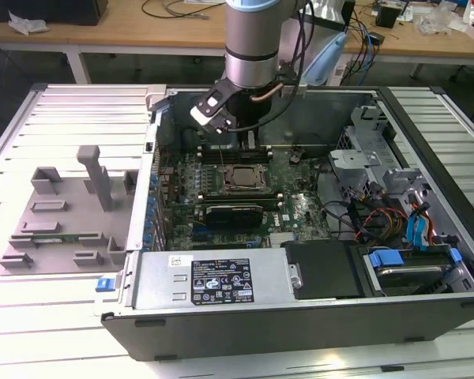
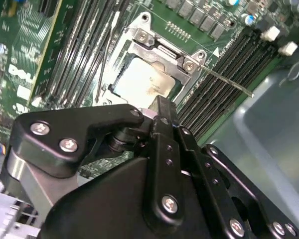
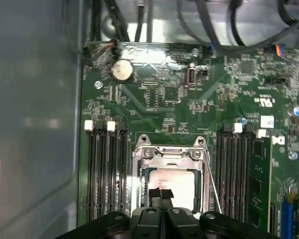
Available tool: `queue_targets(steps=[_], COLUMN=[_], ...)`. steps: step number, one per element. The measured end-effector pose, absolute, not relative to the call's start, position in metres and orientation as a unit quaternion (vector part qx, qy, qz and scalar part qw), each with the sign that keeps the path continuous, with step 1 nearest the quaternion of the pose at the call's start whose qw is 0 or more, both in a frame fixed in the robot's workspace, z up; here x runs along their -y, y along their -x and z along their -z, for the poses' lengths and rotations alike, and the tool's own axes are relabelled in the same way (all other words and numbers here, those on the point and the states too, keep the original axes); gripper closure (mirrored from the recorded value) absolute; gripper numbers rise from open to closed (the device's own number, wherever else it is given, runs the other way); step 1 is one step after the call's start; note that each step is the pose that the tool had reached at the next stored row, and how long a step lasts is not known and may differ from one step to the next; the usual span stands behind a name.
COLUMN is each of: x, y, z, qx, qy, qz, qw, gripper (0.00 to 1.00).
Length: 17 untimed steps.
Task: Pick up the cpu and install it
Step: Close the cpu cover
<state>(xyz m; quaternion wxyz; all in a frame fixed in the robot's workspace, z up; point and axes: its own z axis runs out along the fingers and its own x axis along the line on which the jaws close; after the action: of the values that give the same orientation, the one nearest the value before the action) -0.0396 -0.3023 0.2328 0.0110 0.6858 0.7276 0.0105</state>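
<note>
CPU is lying flat in the socket frame on the motherboard, inside the open computer case, with memory slots on both sides. Its silver top faces up and looks level with the frame.

The gripper is right over the cpu's near edge. Its fingers are pressed together with no gap visible and nothing clamped between them. In both wrist views I can't tell whether the tip touches the lid or hangs just above it.

The thin lever rod runs at an angle beside the socket. It looks unlatched to me, so I'd treat the chip as loose in its seat.

Risks you should watch:
- Sideways motion with the tip on the lid could drag the chip off its seat. It could then sit cocked on the contacts underneath.
- Pushing down on one edge could tip the opposite edge up. Bent contacts are the likely result.
- You can't check the corner keying from these angles, so don't assume the orientation is right.
- The lever rod sits near the gripper's linkage, and a careless lift or swing could snag it.
- The memory slots crowd both sides, so there's little room for lateral error.
</note>
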Motion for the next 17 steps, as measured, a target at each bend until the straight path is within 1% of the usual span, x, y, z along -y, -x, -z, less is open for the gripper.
queue_targets(steps=[9,17], x=[0.3023,0.3023], y=[0.0396,0.0396], z=[-0.2327,-0.2327], qx=[-0.809,-0.894], qy=[-0.588,-0.448], qz=[-0.011,-0.012], qw=[0.011,0.009], gripper=[0.89,0.89])
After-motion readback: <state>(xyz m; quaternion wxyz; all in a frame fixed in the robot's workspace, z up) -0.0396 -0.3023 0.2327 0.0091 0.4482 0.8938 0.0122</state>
